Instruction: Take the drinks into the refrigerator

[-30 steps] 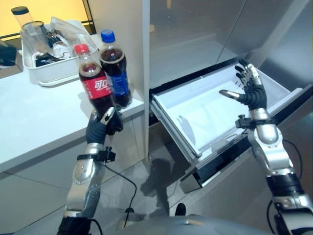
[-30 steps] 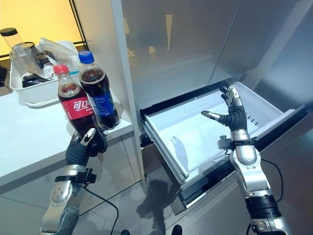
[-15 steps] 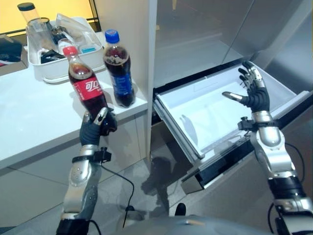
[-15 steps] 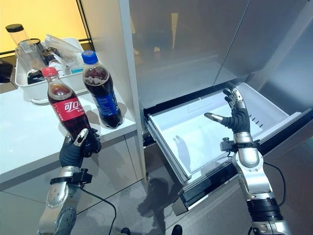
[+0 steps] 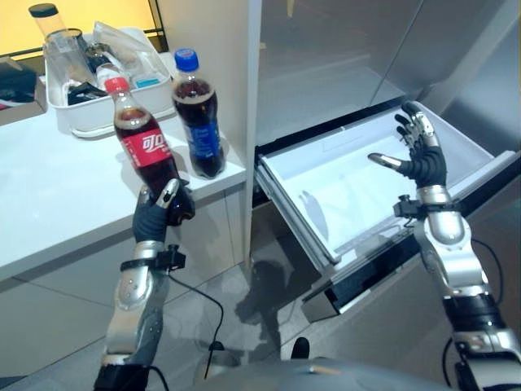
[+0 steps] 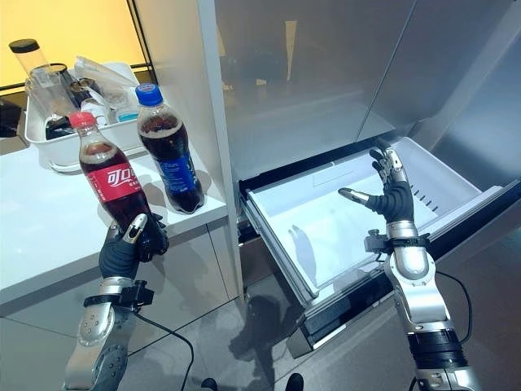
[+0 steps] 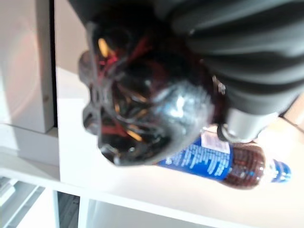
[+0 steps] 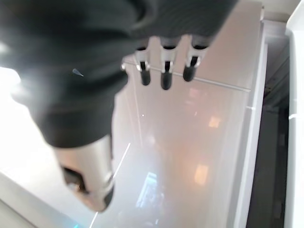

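Observation:
A red-labelled cola bottle with a red cap is held by its base in my left hand, lifted off the white counter and leaning left. Its dark underside shows in the left wrist view. A blue-labelled cola bottle with a blue cap stands upright near the counter's right edge. The refrigerator's white drawer is pulled out. Over it my right hand hovers, fingers straight and spread, holding nothing.
A white tub of kitchen items stands at the counter's back, with a clear jar in it. The refrigerator's steel doors rise above the drawer. Grey tiled floor lies below.
One second ago the red bottle was held close against the blue one; my left hand has since moved it to the left, away from the blue bottle. The camera shifted slightly. The right hand barely moved.

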Controlling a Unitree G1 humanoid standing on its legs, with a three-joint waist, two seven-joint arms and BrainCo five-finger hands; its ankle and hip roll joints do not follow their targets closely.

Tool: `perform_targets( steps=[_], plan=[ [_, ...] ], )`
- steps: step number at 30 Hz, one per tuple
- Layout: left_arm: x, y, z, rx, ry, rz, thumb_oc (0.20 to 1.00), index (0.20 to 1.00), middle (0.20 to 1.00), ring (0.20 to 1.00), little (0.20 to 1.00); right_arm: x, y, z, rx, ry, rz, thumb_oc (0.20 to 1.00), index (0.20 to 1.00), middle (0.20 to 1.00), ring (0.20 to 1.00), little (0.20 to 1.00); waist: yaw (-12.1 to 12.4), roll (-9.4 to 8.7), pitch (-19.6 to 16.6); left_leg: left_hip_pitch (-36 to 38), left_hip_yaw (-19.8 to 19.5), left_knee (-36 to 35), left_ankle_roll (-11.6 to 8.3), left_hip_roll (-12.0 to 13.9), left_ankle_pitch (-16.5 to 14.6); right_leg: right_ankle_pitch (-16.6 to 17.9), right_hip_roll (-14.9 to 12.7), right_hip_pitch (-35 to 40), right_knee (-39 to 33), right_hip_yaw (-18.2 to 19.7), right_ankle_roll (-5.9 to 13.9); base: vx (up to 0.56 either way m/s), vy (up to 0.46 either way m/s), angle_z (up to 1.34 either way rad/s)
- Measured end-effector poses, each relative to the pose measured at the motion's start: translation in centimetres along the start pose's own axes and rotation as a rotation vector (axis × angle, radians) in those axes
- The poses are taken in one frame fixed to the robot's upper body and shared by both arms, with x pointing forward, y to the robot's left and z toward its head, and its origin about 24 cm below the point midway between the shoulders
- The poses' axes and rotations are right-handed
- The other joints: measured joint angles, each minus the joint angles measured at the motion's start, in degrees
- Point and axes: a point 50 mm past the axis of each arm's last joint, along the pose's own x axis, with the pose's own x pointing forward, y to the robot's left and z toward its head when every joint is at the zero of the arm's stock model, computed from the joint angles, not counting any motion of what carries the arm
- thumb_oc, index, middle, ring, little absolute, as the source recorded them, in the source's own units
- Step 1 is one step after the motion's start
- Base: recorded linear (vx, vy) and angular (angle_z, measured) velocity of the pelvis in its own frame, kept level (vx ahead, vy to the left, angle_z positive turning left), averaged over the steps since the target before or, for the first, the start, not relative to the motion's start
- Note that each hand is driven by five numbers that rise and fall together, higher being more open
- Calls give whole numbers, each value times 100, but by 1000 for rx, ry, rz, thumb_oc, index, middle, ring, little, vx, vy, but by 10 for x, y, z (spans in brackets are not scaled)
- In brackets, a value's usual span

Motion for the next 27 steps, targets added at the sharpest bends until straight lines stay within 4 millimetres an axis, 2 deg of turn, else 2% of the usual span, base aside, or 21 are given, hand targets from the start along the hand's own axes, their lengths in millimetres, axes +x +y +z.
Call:
perform_targets(
  steps=[6,12,16,20,27],
  plan=[
    [2,3,8,71,-4,-109,200,200,200,200,200,0,-1,-3,-2,14,-3,1000,1000,1000,1000,1000,76,-5,55,2,-1,0,0,-3,0,-1,-1,2,1,-1,1,0,0,0],
    [1,-10,15,37,-15,-262,200,200,200,200,200,-1,3,-9,43,49,71,1000,1000,1000,1000,1000,92,-5,71,18,-1,0,0,-8,0,-1,-5,18,1,0,1,0,0,0],
    [-4,-29,7,7,41,-444,200,200,200,200,200,-1,10,-9,136,61,187,1000,1000,1000,1000,1000,69,-5,71,68,9,0,0,-10,0,-1,-4,55,2,8,1,0,0,0],
    [-10,-41,-1,-7,90,-541,200,200,200,200,200,-2,22,-6,197,62,306,1000,1000,1000,1000,1000,12,-3,71,102,8,0,0,-8,0,0,-3,90,1,8,0,0,0,0],
    [-12,-38,-14,1,153,-534,200,200,200,200,200,3,39,0,215,43,421,1000,1000,1000,1000,1000,-53,-2,71,175,15,-1,0,-7,0,0,-2,160,2,14,0,-4,-2,0]
  ],
)
